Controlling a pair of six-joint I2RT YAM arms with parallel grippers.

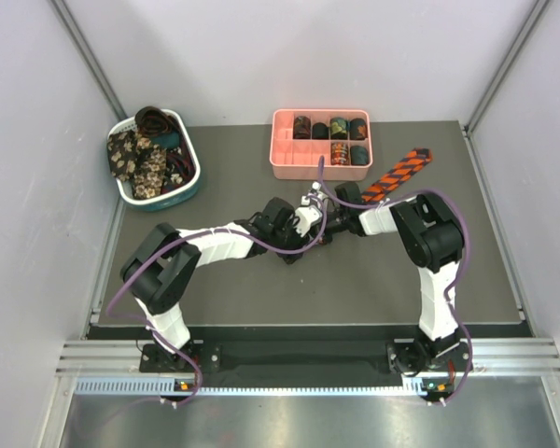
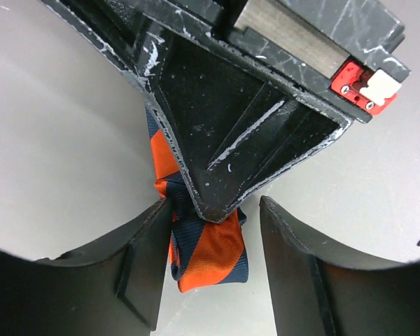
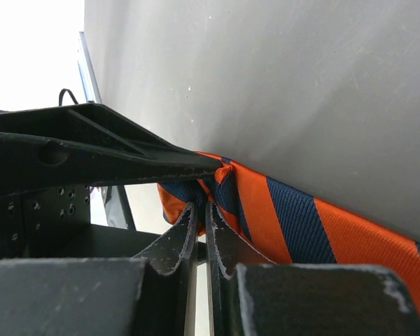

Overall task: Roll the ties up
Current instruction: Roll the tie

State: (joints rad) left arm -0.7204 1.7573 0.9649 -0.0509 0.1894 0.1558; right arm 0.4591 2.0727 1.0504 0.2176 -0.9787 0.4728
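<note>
Striped tie (image 1: 397,175): right fingers (image 3: 178,241) pinch its end, likely as roll core; left fingers (image 2: 143,259) spread astride, gripping nothing.

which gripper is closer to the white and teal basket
Left. The left gripper is mid-table, right of the white-and-teal basket; the right gripper meets it from the farther side.

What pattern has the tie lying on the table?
Diagonal orange and dark navy stripes on the tie; the right wrist view shows it best.
</note>
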